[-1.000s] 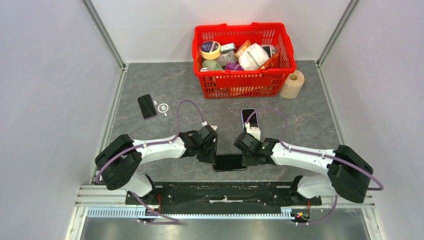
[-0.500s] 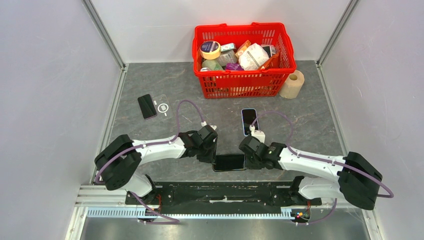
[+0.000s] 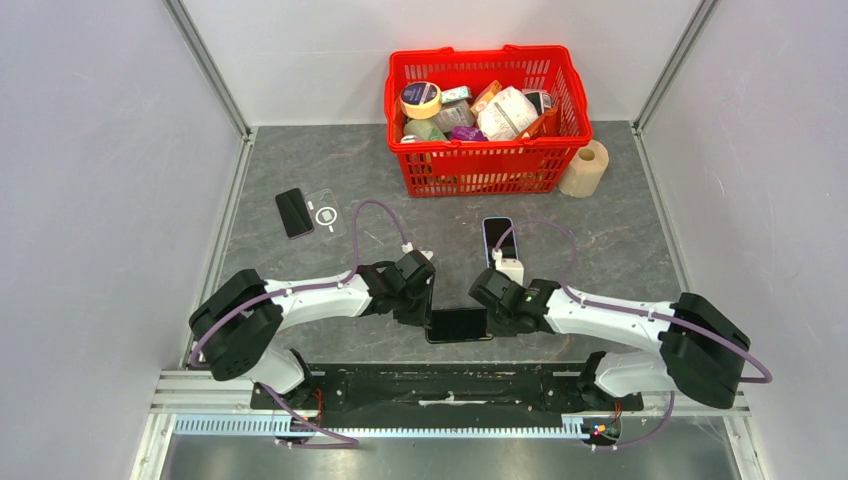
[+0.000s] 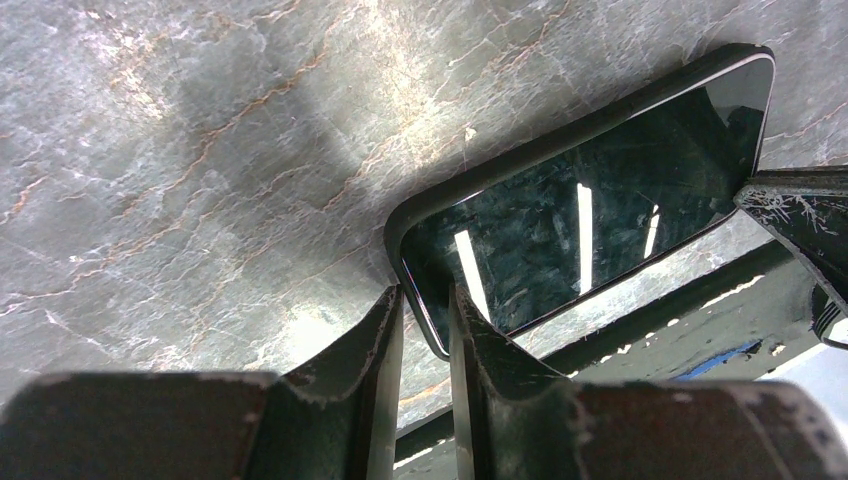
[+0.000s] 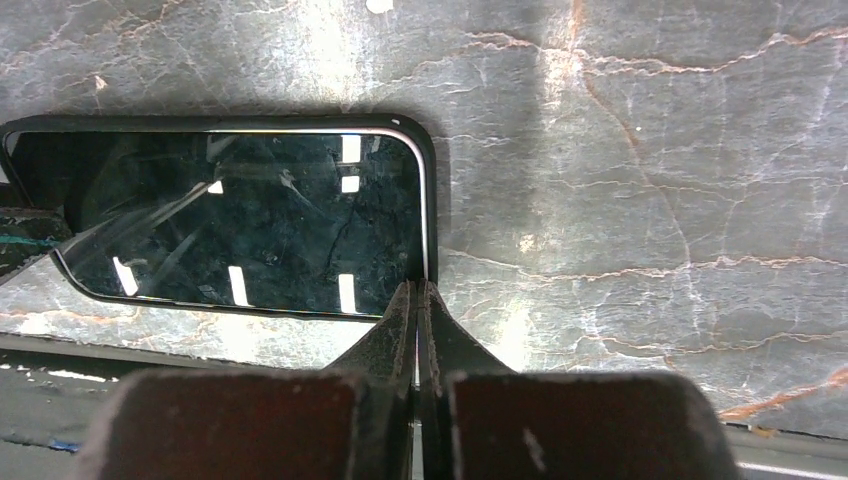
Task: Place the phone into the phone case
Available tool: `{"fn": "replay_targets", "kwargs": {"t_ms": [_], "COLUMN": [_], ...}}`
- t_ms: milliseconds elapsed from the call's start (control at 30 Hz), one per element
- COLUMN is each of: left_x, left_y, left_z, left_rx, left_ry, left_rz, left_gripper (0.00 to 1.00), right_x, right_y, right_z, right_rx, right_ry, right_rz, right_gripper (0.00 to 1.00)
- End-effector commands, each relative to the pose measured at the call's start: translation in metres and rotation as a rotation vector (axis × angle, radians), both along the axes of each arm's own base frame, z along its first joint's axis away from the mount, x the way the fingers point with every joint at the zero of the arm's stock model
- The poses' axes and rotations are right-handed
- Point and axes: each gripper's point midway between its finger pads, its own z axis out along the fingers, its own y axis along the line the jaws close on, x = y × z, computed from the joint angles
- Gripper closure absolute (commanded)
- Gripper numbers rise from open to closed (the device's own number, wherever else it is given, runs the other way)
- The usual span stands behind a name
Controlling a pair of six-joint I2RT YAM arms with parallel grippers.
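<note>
Nearest you, at the near side of the table (image 3: 620,260), the phone (image 3: 458,324) lies screen-up between both tools. Your left gripper (image 4: 425,305) has its jaws narrow, pinched on the phone's corner, I judge to steady it. Your right gripper (image 5: 417,292) is fully closed and holds nothing. Its tips touch the opposite short edge where the black phone case (image 5: 431,190) rims the glass, likely as a blunt pusher to seat that edge. Farther out are a second phone (image 3: 498,238), a dark phone (image 3: 294,212) beside a clear case (image 3: 326,213), then the red basket (image 3: 480,165).

Black phone (image 3: 458,324), glossy screen up, framed by dark case (image 5: 220,121); lying crosswise
</note>
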Motion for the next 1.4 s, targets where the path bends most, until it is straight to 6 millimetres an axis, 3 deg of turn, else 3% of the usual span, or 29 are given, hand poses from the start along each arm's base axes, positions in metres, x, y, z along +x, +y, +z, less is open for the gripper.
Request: {"fn": "replay_targets", "kwargs": {"t_ms": [0,133,333,400,500,700,867,1067,1367], "left_x": [0.006,0.007,0.012,0.012,0.013,0.013,0.014,0.014,0.017], "left_y": [0.005,0.005,0.007,0.006,0.006,0.007,0.007,0.008,0.01], "left_z": [-0.001,0.002,0.004,0.005,0.005,0.006,0.006,0.004,0.005], "left_rx": [0.031,0.028,0.043,0.042,0.044,0.049,0.054,0.06,0.083], "left_ry": [-0.027,-0.031,-0.053,-0.054,-0.055,-0.058,-0.061,-0.058,-0.074], "left_rz": [0.033,0.032,0.038,0.038,0.038,0.035,0.034,0.031,0.026], "left_gripper": [0.72,0.72,0.72,0.72,0.72,0.72,0.72,0.72,0.72], "right_x": [-0.023,-0.022,-0.003,0.005,0.017,0.041,0.045,0.033,0.009], "right_y": [-0.014,-0.016,-0.014,-0.012,-0.011,-0.017,-0.009,-0.006,-0.013], "right_z": [-0.052,-0.056,-0.025,-0.014,0.001,0.015,0.013,0.0,-0.033], "right_rx": [-0.11,-0.129,-0.111,-0.086,-0.034,0.045,0.081,0.1,0.01], "right_ry": [0.102,0.097,0.003,-0.02,-0.053,-0.064,-0.039,0.018,0.104], "right_rz": [0.0,-0.013,-0.024,-0.03,-0.05,-0.093,-0.073,-0.065,-0.084], "right_gripper": [1.0,1.0,0.97,0.93,0.77,0.57,0.52,0.53,0.68]}}
